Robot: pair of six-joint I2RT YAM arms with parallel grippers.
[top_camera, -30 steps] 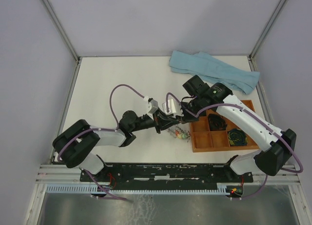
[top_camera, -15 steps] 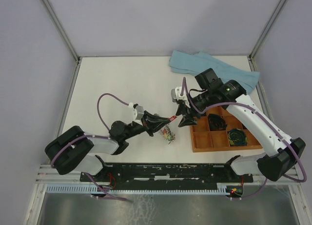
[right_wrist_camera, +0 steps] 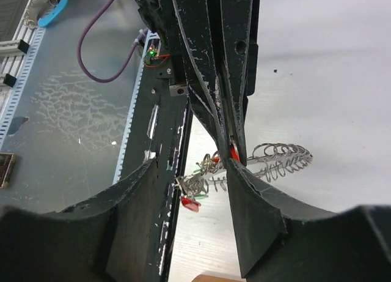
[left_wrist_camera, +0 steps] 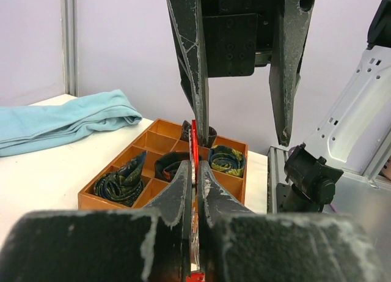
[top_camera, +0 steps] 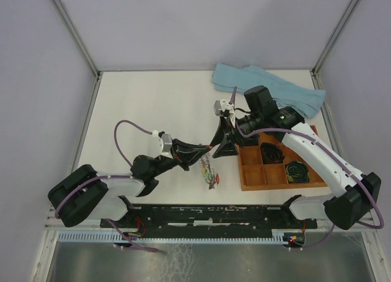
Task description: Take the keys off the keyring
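The silvery keyring (right_wrist_camera: 276,159), fringed with small wire loops, hangs just above the table under my left gripper (top_camera: 209,149). Red and green keys (top_camera: 211,179) dangle from it; one red key (right_wrist_camera: 189,202) hangs lowest. My left gripper (left_wrist_camera: 195,166) is shut on a red key (left_wrist_camera: 194,138), edge-on between its pads. My right gripper (top_camera: 222,147) stands open right beside it, one finger at the left fingertips and the other off to the side, without touching the ring. In the right wrist view my right gripper (right_wrist_camera: 190,172) has nothing between its fingers but the hanging keyring behind.
An orange compartment tray (top_camera: 245,178) with dark coiled bundles (top_camera: 297,171) sits right of the grippers. A light blue towel (top_camera: 269,91) lies at the back right. The table's near edge and black rail (right_wrist_camera: 177,129) run just below the keyring.
My right gripper opened and let go, lifting slightly back. My left arm drew back to the left, carrying the red key and keyring away from the tray.
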